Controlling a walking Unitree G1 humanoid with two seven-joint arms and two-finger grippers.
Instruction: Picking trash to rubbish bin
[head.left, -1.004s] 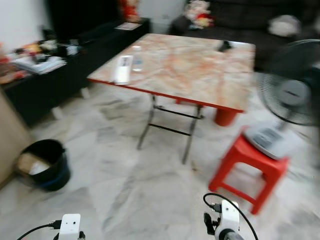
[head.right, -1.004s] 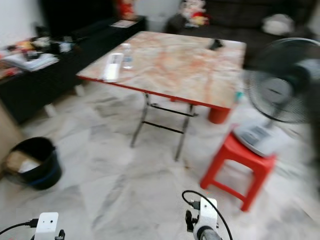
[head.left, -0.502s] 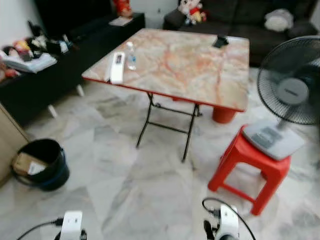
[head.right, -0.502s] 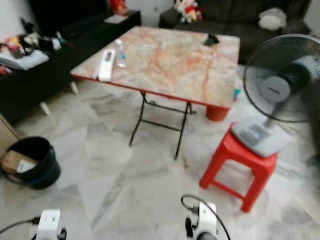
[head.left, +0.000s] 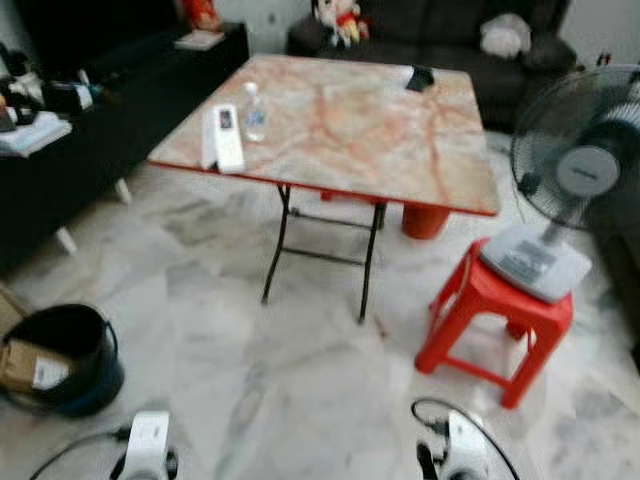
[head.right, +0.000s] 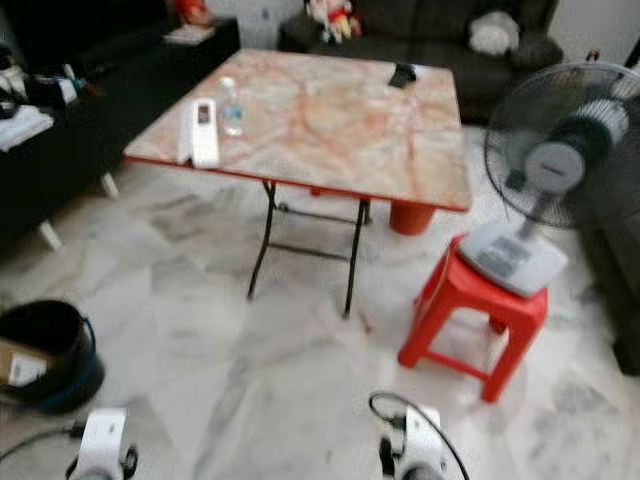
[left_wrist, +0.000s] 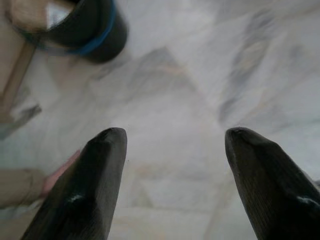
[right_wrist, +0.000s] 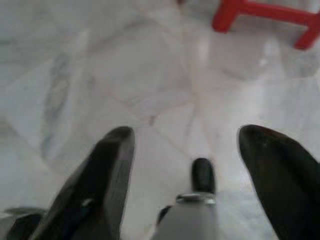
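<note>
A clear plastic bottle (head.left: 254, 112) stands near the left edge of the marble-patterned folding table (head.left: 370, 130), beside a long white remote-like object (head.left: 222, 137). A small black item (head.left: 420, 77) lies at the table's far side. The black rubbish bin (head.left: 55, 360) with a blue band sits on the floor at my lower left, with cardboard inside. My left gripper (left_wrist: 175, 135) hangs open over bare floor, the bin (left_wrist: 82, 27) just ahead of it. My right gripper (right_wrist: 186, 132) is also open above the floor, holding nothing. Both wrists (head.left: 147, 450) show low in the eye views.
A red stool (head.left: 495, 310) carrying a fan (head.left: 575, 180) stands right of the table. A low black cabinet (head.left: 90, 130) runs along the left, with a dark sofa (head.left: 440, 30) behind. An orange bucket (head.left: 425, 220) sits under the table. Marble floor lies open between me and the table.
The camera has shifted: the table sits more centred and the bin has slid to the lower left corner. Both arms hang as before.
</note>
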